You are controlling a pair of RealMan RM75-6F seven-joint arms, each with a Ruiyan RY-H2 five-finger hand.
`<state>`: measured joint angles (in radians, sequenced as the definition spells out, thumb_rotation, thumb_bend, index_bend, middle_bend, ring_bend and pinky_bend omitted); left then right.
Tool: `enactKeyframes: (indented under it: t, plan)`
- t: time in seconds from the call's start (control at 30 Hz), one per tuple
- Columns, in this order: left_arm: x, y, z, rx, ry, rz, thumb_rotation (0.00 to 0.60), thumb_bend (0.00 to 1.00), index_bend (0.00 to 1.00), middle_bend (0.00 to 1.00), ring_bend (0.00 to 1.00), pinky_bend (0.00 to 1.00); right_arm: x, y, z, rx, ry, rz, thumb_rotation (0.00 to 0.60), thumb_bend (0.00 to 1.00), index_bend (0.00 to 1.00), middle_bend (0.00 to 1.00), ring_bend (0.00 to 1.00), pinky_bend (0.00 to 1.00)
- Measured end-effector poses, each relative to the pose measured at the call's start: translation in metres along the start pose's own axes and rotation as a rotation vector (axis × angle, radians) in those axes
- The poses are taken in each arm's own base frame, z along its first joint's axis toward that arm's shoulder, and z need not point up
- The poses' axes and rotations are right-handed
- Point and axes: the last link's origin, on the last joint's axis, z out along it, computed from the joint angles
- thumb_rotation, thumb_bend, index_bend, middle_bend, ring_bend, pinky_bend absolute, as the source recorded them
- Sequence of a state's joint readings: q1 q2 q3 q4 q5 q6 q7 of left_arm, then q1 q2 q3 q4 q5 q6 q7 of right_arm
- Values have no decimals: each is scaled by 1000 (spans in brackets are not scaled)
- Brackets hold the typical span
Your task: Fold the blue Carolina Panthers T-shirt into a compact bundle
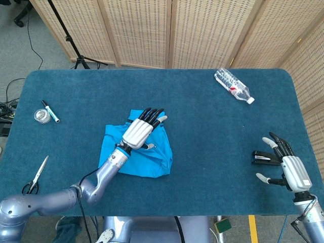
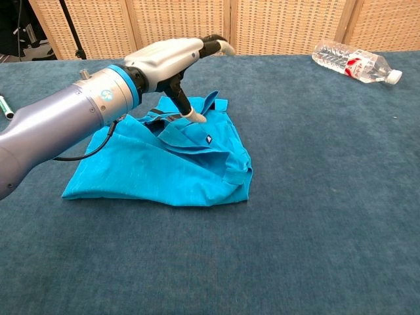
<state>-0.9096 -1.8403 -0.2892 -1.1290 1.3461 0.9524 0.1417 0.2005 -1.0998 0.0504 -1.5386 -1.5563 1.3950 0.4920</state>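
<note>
Two robot hands show. The left hand hangs flat above the crumpled bright-blue cotton T-shirt, fingers extended and apart, thumb pointing down toward the cloth, holding nothing. The right hand hovers near the table's right edge, fingers spread, empty. One shirt lies left of centre on the dark-blue carpeted table. One clear plastic bottle, one marker, one pair of scissors.

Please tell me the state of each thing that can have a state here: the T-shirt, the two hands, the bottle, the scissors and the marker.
T-shirt: partly folded, rumpled, flat on table.
Left hand: over the shirt, fingers extended, holding nothing.
Right hand: open, apart from shirt.
Water bottle: lying on its side, capped.
Scissors: closed.
Marker: capped.
</note>
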Motion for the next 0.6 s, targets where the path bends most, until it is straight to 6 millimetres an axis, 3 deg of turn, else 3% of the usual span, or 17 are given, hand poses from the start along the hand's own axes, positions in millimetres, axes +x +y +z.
enactKeyframes:
  t: [0.33,0.6]
  plan:
    - [-11,-29,21,176,-9,-42,600,179,196,0,0,0,2,9,5,-32,-2,12,600,0,119,0,0,0]
    - [-10,-46,15,218,-35,-63,600,179,241,0,0,0,1,13,7,-43,-8,13,600,0,119,0,0,0]
